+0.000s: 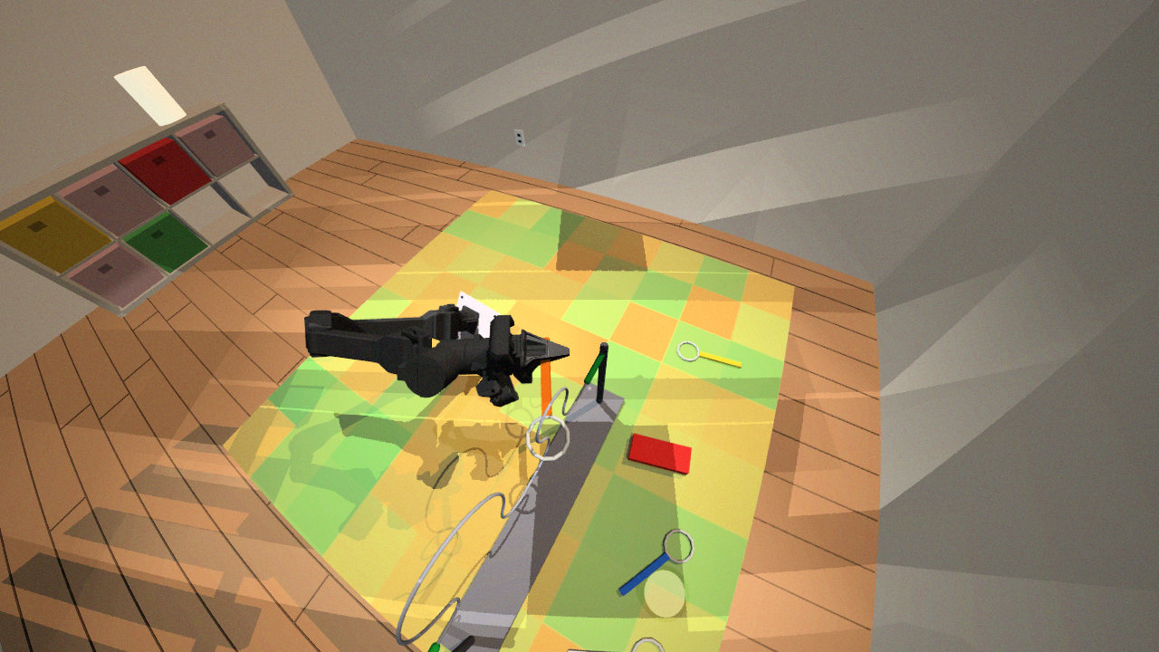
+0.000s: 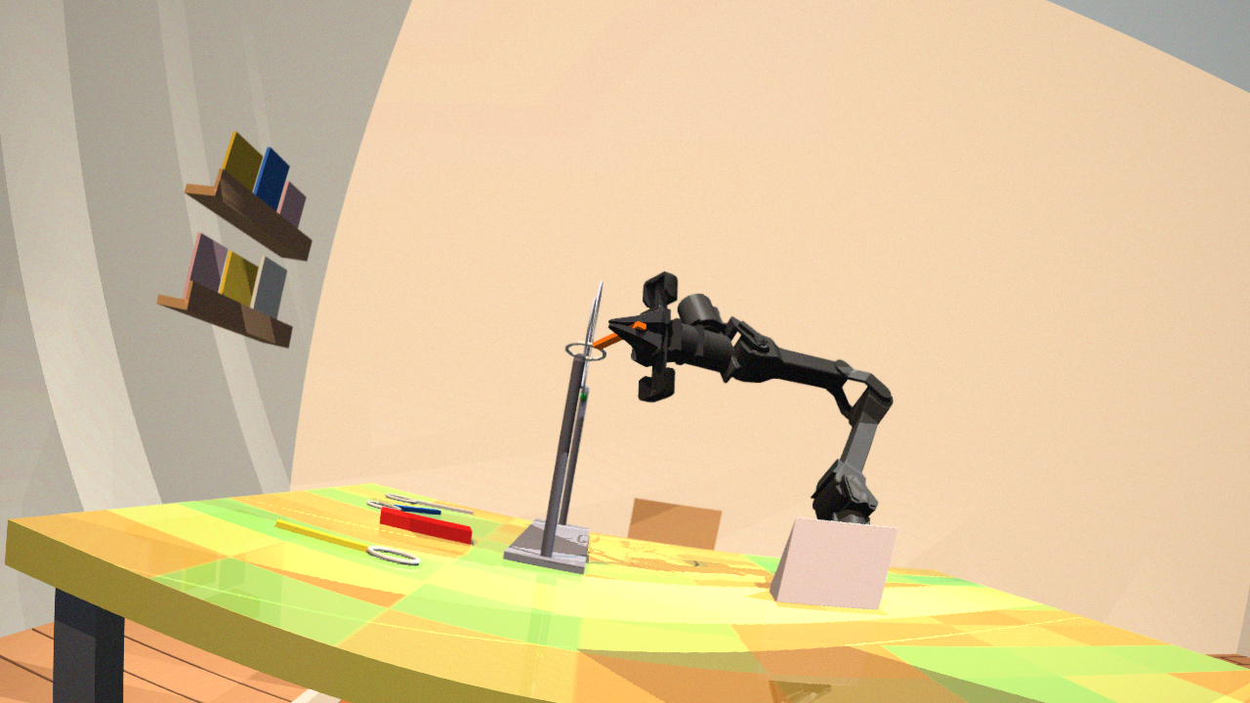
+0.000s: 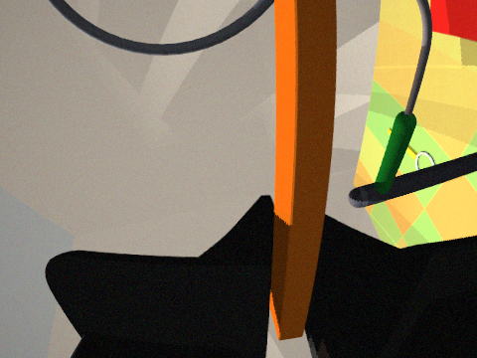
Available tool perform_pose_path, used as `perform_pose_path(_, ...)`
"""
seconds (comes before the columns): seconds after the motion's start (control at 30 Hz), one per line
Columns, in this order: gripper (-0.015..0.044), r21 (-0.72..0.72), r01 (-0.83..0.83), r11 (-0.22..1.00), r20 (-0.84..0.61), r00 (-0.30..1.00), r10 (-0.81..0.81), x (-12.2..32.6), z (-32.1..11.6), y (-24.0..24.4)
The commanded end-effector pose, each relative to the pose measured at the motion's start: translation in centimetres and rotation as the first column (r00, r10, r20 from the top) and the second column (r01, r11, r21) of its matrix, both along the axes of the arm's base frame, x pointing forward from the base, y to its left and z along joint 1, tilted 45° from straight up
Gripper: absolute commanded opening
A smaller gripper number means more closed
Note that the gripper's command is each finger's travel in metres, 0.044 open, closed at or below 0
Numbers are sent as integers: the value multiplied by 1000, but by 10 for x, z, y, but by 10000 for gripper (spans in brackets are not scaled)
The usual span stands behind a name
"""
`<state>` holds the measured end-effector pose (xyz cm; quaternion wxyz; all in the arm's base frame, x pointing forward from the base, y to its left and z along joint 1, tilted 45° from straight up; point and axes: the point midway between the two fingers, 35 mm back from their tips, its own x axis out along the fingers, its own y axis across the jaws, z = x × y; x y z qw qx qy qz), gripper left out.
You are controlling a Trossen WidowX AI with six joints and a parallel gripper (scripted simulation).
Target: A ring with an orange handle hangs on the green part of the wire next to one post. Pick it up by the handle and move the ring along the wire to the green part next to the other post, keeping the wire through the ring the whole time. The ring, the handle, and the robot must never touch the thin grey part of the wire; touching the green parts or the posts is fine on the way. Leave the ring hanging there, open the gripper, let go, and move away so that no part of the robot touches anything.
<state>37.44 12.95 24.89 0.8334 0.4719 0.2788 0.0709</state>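
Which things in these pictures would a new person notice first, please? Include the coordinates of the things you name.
Probably the black robot arm (image 1: 429,357) (image 2: 808,367), reaching over the brightly patterned table, its hand (image 1: 567,351) (image 2: 609,325) (image 3: 273,205) shut on an orange handle (image 1: 546,388) (image 2: 606,340) (image 3: 304,124). Next, perhaps, the curly grey wire (image 1: 423,574) above a long grey base (image 1: 567,478) (image 2: 546,563). The red block (image 1: 659,454) (image 2: 425,525) also stands out, lying on the table beside that base.
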Motion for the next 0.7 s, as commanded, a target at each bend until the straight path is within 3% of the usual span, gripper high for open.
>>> perform_pose_path(0.0,-150,76,2,997,3,1000,-2,1,13,6)
perform_pose_path(0.3,-150,155,7,988,0,1000,-7,1,31,12)
perform_pose_path(0.67,-150,75,1,997,2,1000,-2,2,33,11)
